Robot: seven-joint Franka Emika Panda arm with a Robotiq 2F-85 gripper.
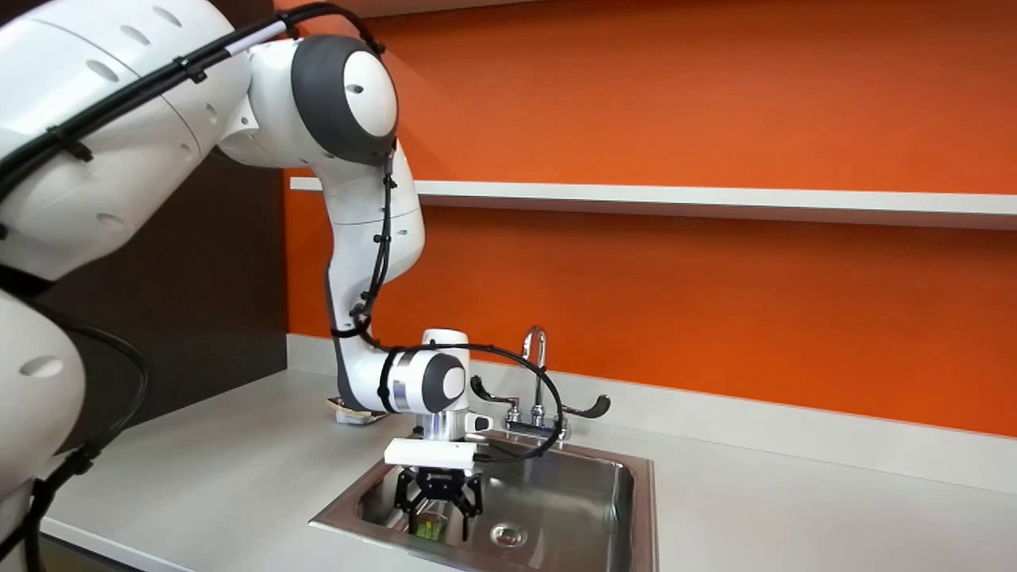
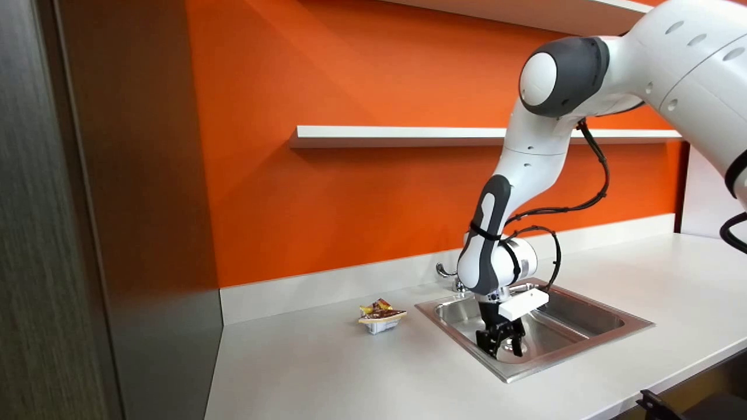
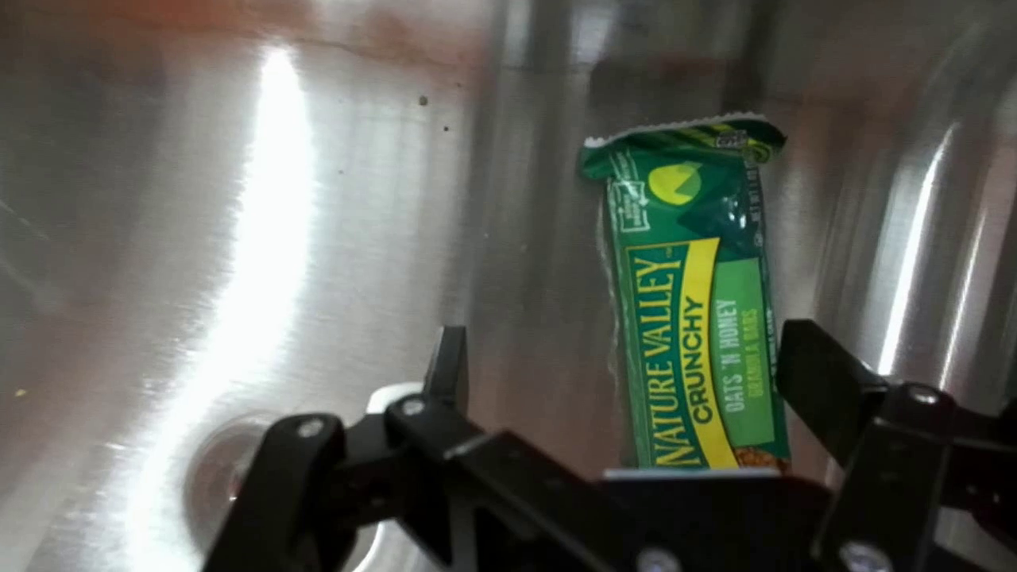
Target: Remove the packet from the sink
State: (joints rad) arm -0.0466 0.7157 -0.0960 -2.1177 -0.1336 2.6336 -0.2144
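1 packet (image 3: 695, 310) lies in sink (image 1: 645, 516); gripper (image 1: 438, 530) spread, empty; pre-grasp alignment, likely; next should centre, lower, pinch

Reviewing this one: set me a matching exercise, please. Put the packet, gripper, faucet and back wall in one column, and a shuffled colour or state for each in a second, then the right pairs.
Things
A. packet
B. gripper
C. faucet
D. back wall

Colours and states
1. orange
2. chrome, standing at the back edge of the sink
3. green and yellow, lying in the sink
4. open, holding nothing

Right pairs: A-3; B-4; C-2; D-1
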